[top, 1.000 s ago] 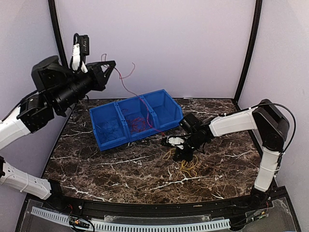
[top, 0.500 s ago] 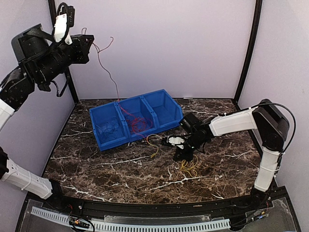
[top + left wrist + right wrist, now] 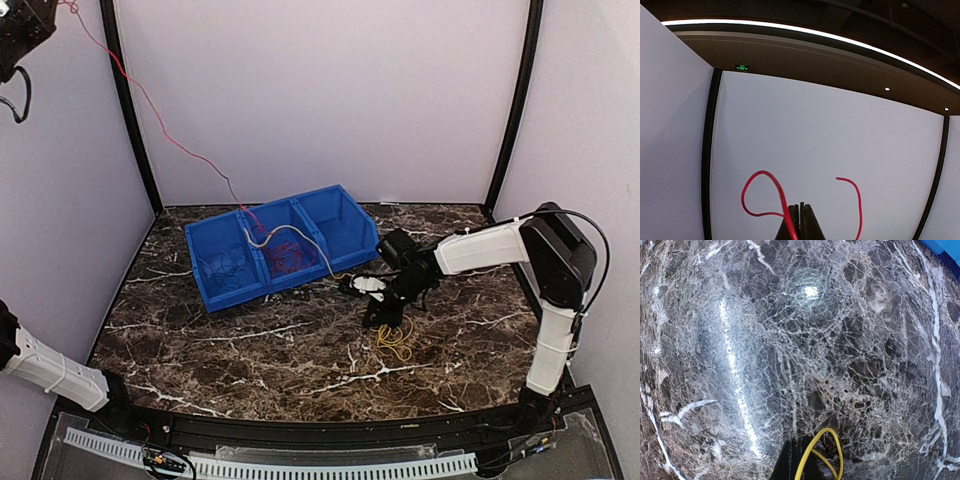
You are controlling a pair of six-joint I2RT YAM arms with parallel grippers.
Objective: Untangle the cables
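A red cable (image 3: 150, 110) runs in a long line from the top left corner down into the blue bin (image 3: 345, 215). My left gripper (image 3: 800, 206) is shut on that red cable (image 3: 771, 185), high against the back wall; its free end curls to the right. More red cable (image 3: 288, 258) lies in the bin's middle compartment. A pale yellow strand (image 3: 300, 232) arcs from there over the front wall toward my right gripper (image 3: 378, 315). The right gripper (image 3: 796, 440) is shut on a yellow cable (image 3: 828, 429) low over the table. A yellow bundle (image 3: 395, 340) lies beside it.
Dark cables (image 3: 225, 265) fill the bin's left compartment; its right compartment (image 3: 335, 228) holds nothing I can see. The bin sits at the back of the dark marble table (image 3: 250, 350). Black frame posts (image 3: 128, 110) stand at the back corners.
My left arm has swung up and left, almost out of the top view, drawing the red cable out straight. A pale yellow strand has lifted across the bin. The right gripper stays put.
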